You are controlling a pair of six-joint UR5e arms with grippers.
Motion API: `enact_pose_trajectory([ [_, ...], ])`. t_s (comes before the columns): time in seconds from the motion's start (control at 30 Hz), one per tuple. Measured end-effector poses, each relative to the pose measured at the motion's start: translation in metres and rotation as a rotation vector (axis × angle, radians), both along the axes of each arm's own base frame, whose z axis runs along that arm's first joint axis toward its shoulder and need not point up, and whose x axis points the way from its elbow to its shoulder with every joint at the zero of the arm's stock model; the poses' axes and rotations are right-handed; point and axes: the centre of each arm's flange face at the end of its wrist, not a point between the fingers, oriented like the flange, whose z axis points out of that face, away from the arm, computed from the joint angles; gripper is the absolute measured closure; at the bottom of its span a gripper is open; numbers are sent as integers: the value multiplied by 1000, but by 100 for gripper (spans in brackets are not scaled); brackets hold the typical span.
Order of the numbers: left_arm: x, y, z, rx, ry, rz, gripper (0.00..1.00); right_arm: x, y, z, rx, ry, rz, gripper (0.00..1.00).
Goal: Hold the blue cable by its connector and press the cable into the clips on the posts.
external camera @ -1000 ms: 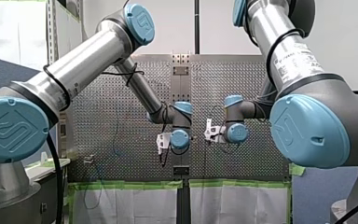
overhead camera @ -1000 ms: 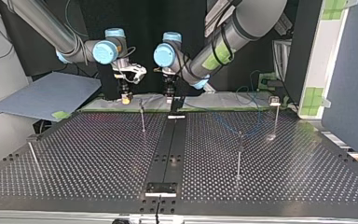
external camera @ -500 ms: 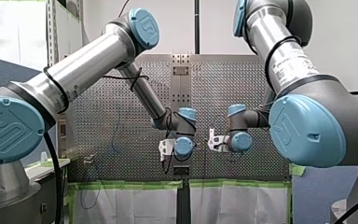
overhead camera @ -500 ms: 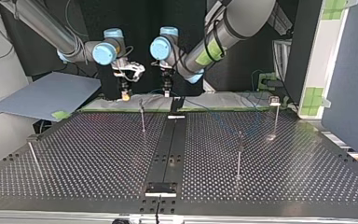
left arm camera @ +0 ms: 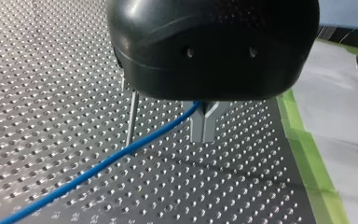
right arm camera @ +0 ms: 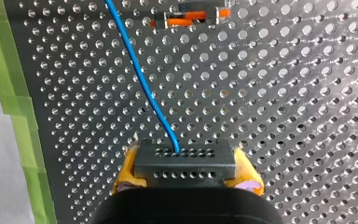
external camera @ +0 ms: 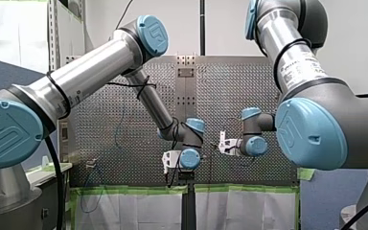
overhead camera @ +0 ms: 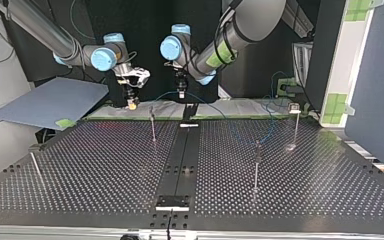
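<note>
A: Right gripper (overhead camera: 131, 102) sits near the far edge of the table (overhead camera: 105, 165) in the top view. Its wrist cam shows yellow pads (right arm camera: 125, 175) clamped on both sides of the dark connector (right arm camera: 185, 161). No gap, firm hold.

B: The blue cable (right arm camera: 144, 84) exits the connector's face and runs ahead over the holes twd an orange-and-black fitting (right arm camera: 191, 18). Can't tell what that is.

A: Left gripper (left arm camera: 204, 126): metal fingers (left arm camera: 196, 128) pressed together, cable pinched in the notch btwn them, trailing off low over the table. A post (left arm camera: 131, 119) stands just beside it.

B: In the top view the cable arcs away from the left gripper and droops twd the posts (overhead camera: 256, 162) at the view's right. Too small to say if any of it is seated yet.

A: Handling, imo: thin, light, v. floppy. You can't push it, and it sags wherever it's not held. The connector's the one rigid bit, so it's the right spot for the main grip. Its flat sides suit the pads.

B: Agreed. Keep the 2nd hold close to a post w/ a short span, else it buckles instead of seating. The jacket's prob slick on bare metal, so it may slide thru the fingers. That's handy for feeding but risky for tension.
</note>
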Motion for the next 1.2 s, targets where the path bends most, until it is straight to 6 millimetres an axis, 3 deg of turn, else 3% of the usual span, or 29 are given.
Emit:
enact_pose_trajectory([
  [0.4,3,-8,5,-47,-46,2,100,-19,-11,-2,-13,-50,45,100],
  [0.6,15,-23,14,-96,-66,-20,100,-29,-19,-1,-21,-86,67,100],
  [0.83,25,-36,4,-97,-43,-38,100,-40,-26,0,-19,-106,97,100],
  [1.2,42,-52,20,-127,-69,-46,100,-58,-39,3,-30,-154,102,100],
])
